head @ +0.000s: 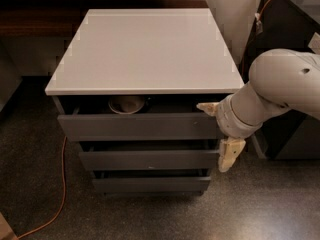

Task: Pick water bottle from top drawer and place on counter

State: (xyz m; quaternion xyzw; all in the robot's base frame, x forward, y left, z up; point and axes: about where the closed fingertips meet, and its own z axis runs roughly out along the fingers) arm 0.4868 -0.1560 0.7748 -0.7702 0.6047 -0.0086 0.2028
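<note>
The white counter [145, 49] tops the grey cabinet. The top drawer [140, 127] is pulled out a little, leaving a narrow dark gap under the counter edge. A round white bowl [126, 104] shows in that gap. The water bottle is hidden. My gripper [218, 132] is at the drawer's right end, open and empty. One cream finger [207, 107] is level with the drawer's top edge. The other finger [230, 154] hangs beside the second drawer.
Two narrower grey drawers [150, 160] sit below the top one. An orange cable [61, 184] runs along the floor on the left. A dark cabinet [290, 44] stands at the right behind my arm, and a dark wooden ledge [35, 16] is at the back left.
</note>
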